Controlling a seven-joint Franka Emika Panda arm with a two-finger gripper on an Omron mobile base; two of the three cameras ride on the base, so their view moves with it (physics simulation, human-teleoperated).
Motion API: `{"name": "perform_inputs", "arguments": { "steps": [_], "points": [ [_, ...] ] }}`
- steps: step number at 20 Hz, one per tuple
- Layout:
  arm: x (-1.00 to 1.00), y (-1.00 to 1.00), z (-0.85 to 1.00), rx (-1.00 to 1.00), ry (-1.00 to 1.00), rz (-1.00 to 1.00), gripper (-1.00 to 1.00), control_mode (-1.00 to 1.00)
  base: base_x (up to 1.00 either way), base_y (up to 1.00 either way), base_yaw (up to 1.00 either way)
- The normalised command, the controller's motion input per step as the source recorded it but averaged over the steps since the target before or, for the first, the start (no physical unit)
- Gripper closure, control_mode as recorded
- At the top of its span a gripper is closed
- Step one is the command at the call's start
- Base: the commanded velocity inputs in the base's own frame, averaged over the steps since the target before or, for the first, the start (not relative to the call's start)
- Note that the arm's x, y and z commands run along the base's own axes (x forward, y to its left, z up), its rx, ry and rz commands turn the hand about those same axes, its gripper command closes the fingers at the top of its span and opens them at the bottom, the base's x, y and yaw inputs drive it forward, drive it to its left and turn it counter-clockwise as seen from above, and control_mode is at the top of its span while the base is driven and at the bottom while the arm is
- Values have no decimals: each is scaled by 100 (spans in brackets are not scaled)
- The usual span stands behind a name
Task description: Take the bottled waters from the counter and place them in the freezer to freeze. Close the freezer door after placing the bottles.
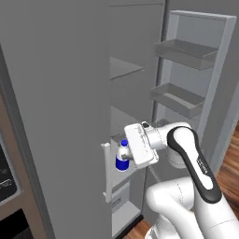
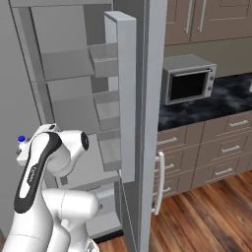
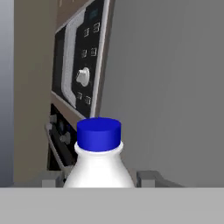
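Observation:
A small white bottled water (image 1: pixel 122 157) with a blue cap and blue label band stands upright in my gripper (image 1: pixel 125 159), which is shut on it. It hangs at the left edge of the open freezer (image 1: pixel 130 93), level with a lower shelf. In the hand view the bottle (image 3: pixel 99 164) rises between my fingertips, its cap pointing up. Its blue cap (image 2: pixel 21 139) peeks out behind my arm in the right base view. The freezer door (image 1: pixel 191 79) stands wide open to the right, with grey shelf bins inside. The black counter (image 2: pixel 216 98) lies beyond the door.
The plain grey fridge door (image 1: pixel 60 116) with a pale handle (image 1: pixel 106 170) stands just left of the bottle. A wall oven panel with a dial (image 3: pixel 83 76) shows past it. A microwave (image 2: pixel 188 78) sits on the counter over brown drawers (image 2: pixel 216 147). The floor is wood.

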Motion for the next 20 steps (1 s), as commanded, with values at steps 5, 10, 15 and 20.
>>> {"name": "perform_inputs", "arguments": {
  "steps": [5, 10, 15, 20],
  "points": [
    [0, 0, 0, 0, 0, 0, 100, 100, 71, 13, -18],
    [0, 0, 0, 0, 0, 0, 100, 100, 10, -12, -6],
    [-73, 0, 35, 5, -11, -17, 100, -100, 0, 0, 0],
    [-97, -11, 68, 1, -30, -23, 100, -100, 0, 0, 0]
  ]
}}
